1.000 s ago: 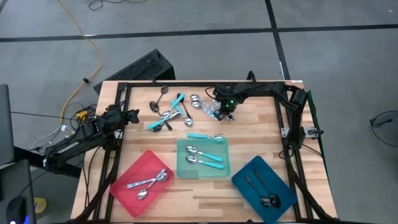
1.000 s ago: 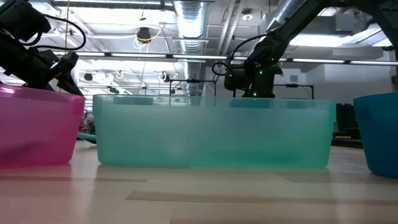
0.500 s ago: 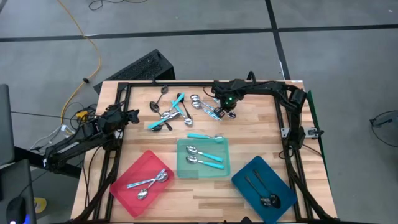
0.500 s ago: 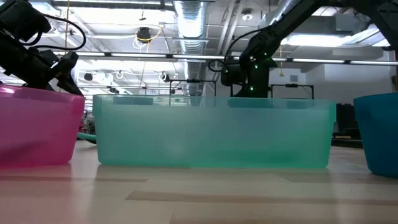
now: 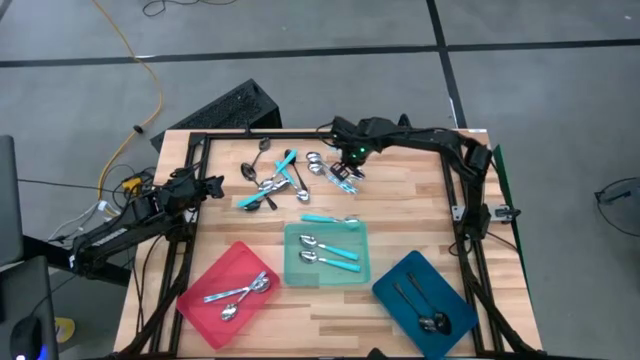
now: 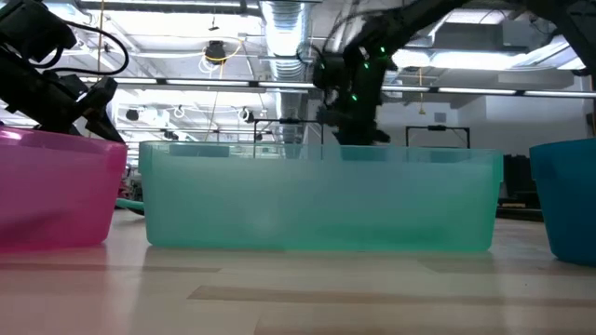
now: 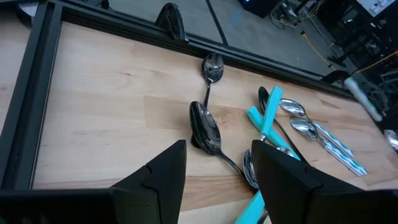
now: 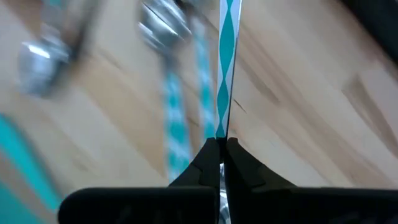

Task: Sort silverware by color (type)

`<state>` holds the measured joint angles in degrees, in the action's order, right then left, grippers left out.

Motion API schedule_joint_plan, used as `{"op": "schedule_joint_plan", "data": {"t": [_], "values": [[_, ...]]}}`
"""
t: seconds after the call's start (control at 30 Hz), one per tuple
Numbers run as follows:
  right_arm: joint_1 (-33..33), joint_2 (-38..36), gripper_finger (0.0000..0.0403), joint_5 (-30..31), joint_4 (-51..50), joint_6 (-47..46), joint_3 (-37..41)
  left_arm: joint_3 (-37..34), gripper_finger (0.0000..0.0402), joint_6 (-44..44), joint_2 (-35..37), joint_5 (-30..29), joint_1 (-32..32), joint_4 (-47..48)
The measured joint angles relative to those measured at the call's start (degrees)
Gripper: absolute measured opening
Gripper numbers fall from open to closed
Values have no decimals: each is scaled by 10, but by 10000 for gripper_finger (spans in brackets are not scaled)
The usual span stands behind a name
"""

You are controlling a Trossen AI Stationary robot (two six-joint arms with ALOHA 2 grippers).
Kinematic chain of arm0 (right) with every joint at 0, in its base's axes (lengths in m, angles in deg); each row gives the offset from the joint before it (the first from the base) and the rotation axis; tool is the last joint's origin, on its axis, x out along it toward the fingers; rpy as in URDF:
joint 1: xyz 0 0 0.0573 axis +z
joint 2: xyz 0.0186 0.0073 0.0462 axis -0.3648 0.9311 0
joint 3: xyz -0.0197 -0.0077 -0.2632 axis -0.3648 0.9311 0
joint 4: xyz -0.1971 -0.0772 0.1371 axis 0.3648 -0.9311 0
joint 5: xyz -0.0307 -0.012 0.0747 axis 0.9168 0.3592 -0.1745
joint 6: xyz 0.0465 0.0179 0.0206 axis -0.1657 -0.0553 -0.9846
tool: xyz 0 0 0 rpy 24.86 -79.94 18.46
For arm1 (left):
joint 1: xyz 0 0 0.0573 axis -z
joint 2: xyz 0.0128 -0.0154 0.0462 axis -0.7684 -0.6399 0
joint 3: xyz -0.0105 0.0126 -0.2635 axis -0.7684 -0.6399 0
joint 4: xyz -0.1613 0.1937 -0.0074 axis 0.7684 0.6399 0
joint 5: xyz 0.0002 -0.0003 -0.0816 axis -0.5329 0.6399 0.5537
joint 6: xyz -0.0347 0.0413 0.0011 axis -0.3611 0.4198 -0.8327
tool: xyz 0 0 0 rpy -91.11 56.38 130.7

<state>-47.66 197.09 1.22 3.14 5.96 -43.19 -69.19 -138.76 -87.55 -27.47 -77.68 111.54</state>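
Upper centre in the high view, the right gripper (image 5: 347,168) is clamping a turquoise-striped spoon (image 8: 224,62), its handle running straight out from the closed jaws.

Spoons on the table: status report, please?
Right claw shut on a striped turquoise spoon at the far pile. Left claw open, waiting at the table's left. Nothing blocking.

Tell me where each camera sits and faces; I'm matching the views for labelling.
High view: overhead, straight down on the wooden table; both arms show.
Low view: tabletop height, facing the translucent teal plastic tray; arms descend from above.
Left wrist view: behind the open left gripper, facing loose spoons.
Right wrist view: behind the right gripper, shut on a turquoise-striped spoon handle.
Shared: high and low views both show the teal tray.
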Motion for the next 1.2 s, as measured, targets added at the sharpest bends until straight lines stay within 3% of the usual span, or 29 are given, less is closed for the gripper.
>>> {"op": "schedule_joint_plan", "data": {"t": [0.33, 0.8, 1.2], "values": [[92, -1, 23, -20, 149, 28, -69, 0, 167, 0, 0, 10, 0, -1], [189, -1, 23, -21, 350, 91, -72, 0, 167, 0, 0, 12, 0, 0], [239, 22, 23, -58, 504, 115, -74, 0, 167, 0, 0, 32, 0, 0]]}}
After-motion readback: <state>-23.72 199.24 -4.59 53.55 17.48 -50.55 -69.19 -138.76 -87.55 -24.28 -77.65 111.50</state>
